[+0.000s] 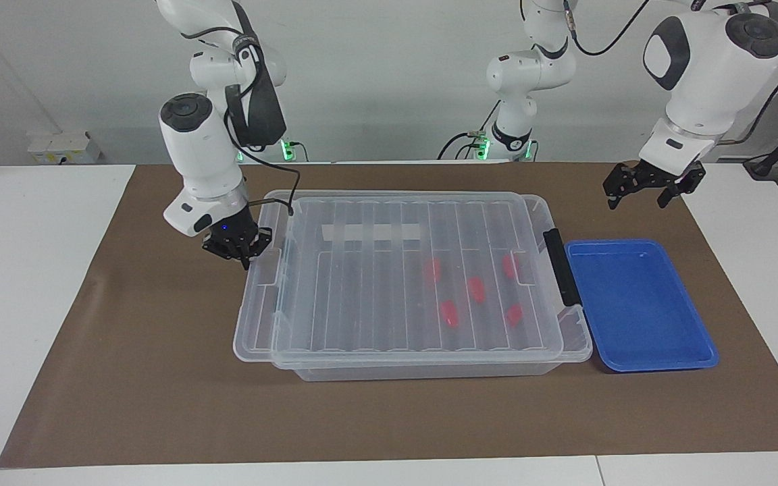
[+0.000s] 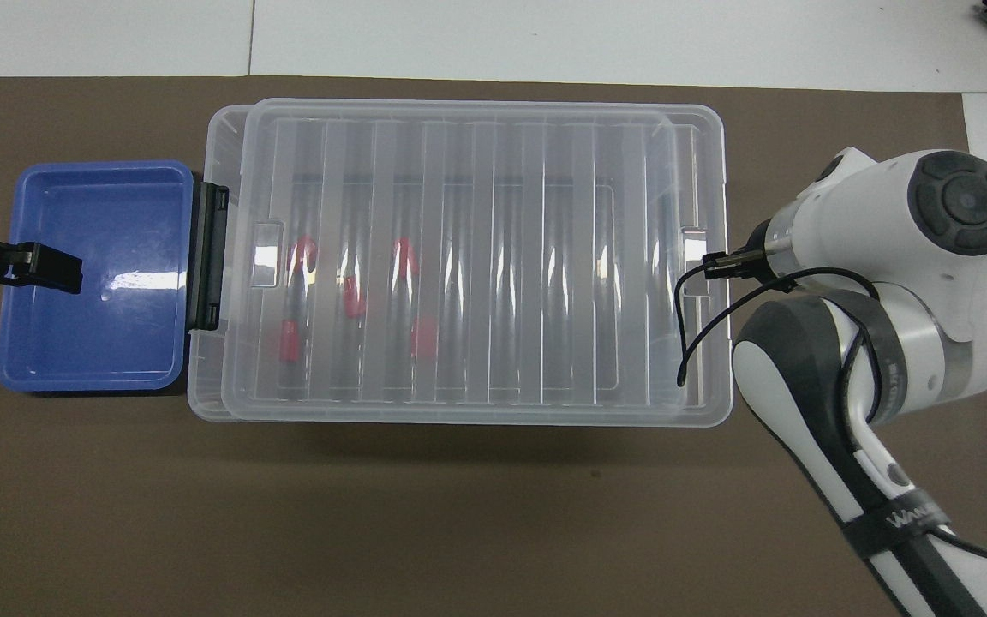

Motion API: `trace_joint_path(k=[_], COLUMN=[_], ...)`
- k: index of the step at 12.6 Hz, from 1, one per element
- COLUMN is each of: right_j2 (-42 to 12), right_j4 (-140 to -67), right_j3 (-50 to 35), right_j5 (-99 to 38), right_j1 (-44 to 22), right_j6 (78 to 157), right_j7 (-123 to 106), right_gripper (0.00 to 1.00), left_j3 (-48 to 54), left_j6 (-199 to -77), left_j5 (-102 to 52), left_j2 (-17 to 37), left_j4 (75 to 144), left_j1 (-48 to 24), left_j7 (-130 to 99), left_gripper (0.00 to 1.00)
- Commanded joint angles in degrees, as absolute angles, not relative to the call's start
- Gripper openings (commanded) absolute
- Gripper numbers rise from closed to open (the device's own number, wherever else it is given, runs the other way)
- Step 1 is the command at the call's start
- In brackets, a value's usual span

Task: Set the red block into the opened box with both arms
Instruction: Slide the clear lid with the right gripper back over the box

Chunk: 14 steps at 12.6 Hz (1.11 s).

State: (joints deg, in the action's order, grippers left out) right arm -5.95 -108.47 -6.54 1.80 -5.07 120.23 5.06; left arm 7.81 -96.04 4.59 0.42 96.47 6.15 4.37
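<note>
Blue tray (image 1: pixel 639 307) shallow, nothing in it, on brown mat (image 1: pixel 159 391) toward left arm's end; mat flat on white table (image 1: pixel 24 270).

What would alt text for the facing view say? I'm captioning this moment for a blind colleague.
The right gripper, shut on the lid, holds it over nearly all of the clear box, with red blocks showing through. The left gripper hangs open above the table by the empty blue tray.
</note>
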Motion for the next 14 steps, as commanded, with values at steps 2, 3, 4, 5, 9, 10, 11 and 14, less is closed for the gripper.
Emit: trace_joint_path(k=[2,3,4,5,9,10,11,14], right_j2=[-5.1,-5.01,-5.01,-5.01,-5.01,-4.4,-3.44,-0.8], right_j4=[-109.69,-109.69,-109.77,-109.69,-108.9,-108.55,-108.46,-108.54], right_j3=[-6.86,-6.86,-7.03,-7.03,-6.94,-6.86,-6.59,-6.5], right_j5=[-1.05,-1.05,-1.14,-1.14,-1.06,-1.05,-1.14,-1.14], right_j1=[-7.03,-7.12,-7.55,-7.99,-7.56,-7.21,-6.34,-1.86], right_j6=[120.85,120.68,120.67,120.67,120.5,120.15,119.19,114.36], right_j7=[5.89,5.89,5.89,5.89,5.97,5.98,6.06,6.15], right_gripper=[0.0,0.0,0.0,0.0,0.0,0.0,0.0,0.0], left_j3=[7.65,7.65,7.65,7.65,7.65,7.65,7.65,7.65], left_j6=[-97.03,-97.12,-97.03,-97.03,-97.03,-97.12,-97.03,-97.03], left_j5=[3.96,3.96,3.96,3.96,3.96,3.96,3.96,3.96], left_j2=[-1.32,-1.32,-1.32,-1.32,-1.32,-1.32,-1.32,-1.32], left_j4=[98.35,98.35,98.35,98.35,98.35,98.35,98.35,98.35], left_j1=[6.33,6.33,6.33,6.33,6.33,6.33,6.33,6.33], left_j7=[4.66,4.66,4.66,4.66,4.66,4.66,4.66,4.66], left_gripper=[1.0,1.0,1.0,1.0,1.0,1.0,1.0,1.0])
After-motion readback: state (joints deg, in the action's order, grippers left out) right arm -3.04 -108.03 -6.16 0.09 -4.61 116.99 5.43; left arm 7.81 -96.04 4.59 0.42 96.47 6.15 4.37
